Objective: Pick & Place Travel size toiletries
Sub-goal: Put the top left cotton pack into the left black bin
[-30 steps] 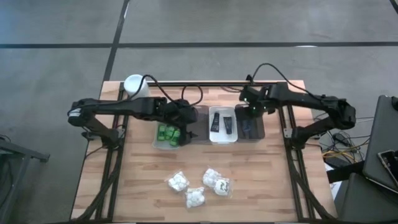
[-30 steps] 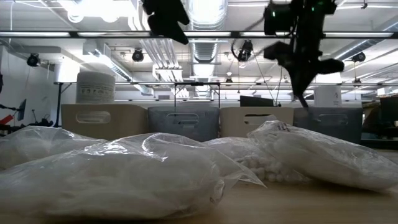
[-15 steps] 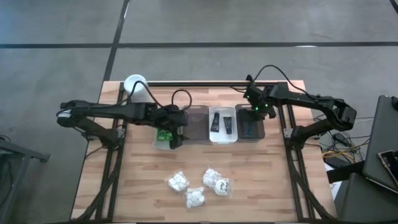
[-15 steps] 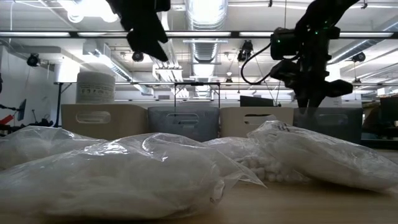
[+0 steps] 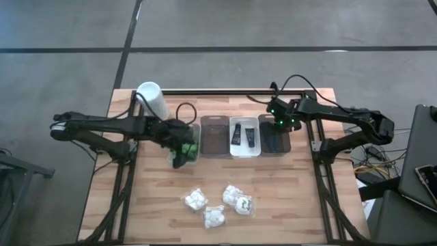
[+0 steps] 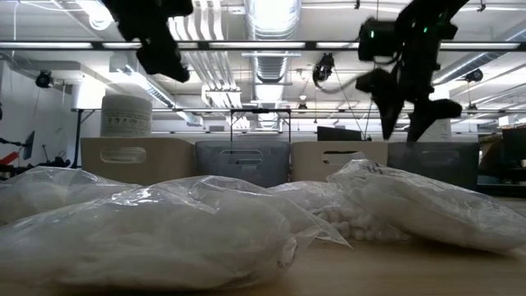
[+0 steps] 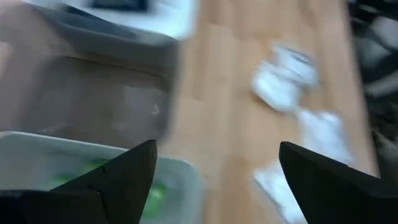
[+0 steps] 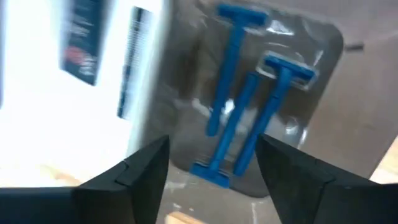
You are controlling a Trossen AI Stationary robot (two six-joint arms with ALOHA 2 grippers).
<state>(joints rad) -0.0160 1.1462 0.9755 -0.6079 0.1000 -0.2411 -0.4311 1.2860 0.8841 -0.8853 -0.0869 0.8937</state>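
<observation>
The right hand (image 8: 211, 163) hangs with fingers spread and empty over the tray (image 8: 323, 46) of blue razors (image 8: 231, 93). The left hand (image 5: 179, 158), spread wide, holds nothing above the green bottles (image 5: 188, 145).

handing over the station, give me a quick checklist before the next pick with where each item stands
1. Right pincer open and empty over the razor tray: ok.
2. Razors lying inside that tray: ok.
3. Left pincer open, nothing between its fingers: ok.
4. Left pincer clear of the green bottles tray: not ok, it hangs at the tray's near edge.
5. Packets left on the table to pick: ok, four lie loose.
6. Middle grey tray contents: none.
</observation>
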